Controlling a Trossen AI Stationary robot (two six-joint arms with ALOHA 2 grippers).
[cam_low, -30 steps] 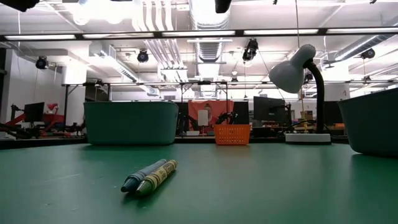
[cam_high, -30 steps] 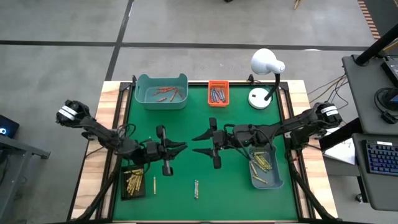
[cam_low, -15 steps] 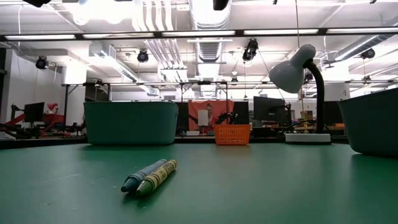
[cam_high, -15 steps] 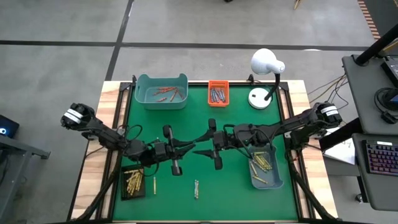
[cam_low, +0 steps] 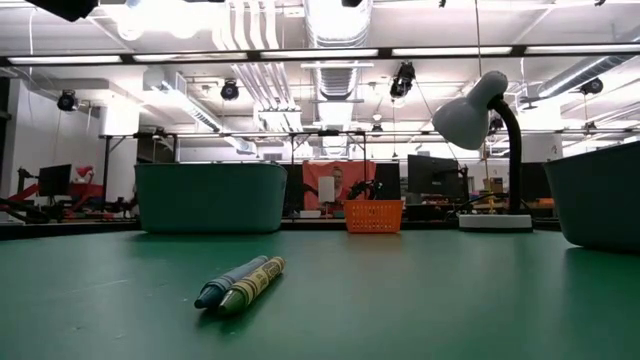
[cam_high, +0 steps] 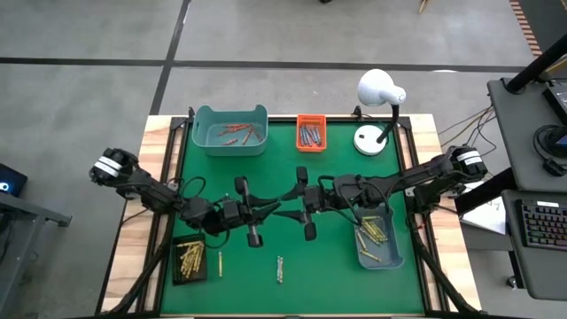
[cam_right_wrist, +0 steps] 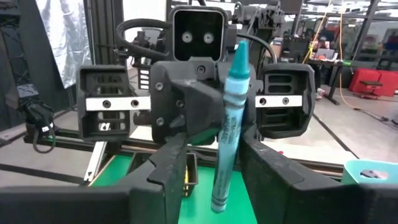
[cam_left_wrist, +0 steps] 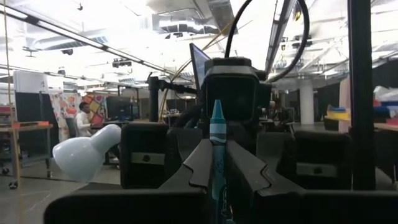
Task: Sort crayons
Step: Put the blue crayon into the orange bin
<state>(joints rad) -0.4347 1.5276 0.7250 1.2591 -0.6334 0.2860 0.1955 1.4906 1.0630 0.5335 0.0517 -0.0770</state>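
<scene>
A teal crayon (cam_left_wrist: 216,134) stands pointed end up between my two grippers, which face each other above the middle of the green table (cam_high: 337,275). My left gripper (cam_high: 270,211) is shut on it. My right gripper (cam_high: 289,202) is open; in the right wrist view its fingers (cam_right_wrist: 171,162) stand on either side of the crayon (cam_right_wrist: 229,124) without touching it. Other crayons lie in the bins and loose on the table. My left gripper pinches the teal crayon's paper-wrapped shaft (cam_left_wrist: 216,163) between its two fingers, above the middle. The fingers are level and come from the table's left, lying across the crayon. The crayon is lifted clear of the table, nearly upright, pointed end up.
A teal bin (cam_high: 230,131) with orange-red crayons and an orange basket (cam_high: 310,133) stand at the far edge. A black tray (cam_high: 189,260) sits near left, a teal bin (cam_high: 378,237) at right, a white lamp (cam_high: 379,97) far right. Loose crayons (cam_high: 279,268) (cam_high: 220,263) lie near the front edge.
My left gripper has gone toward the table's right edge with the teal crayon, up to my right gripper, so that the crayon now stands between the right gripper's open fingers.
</scene>
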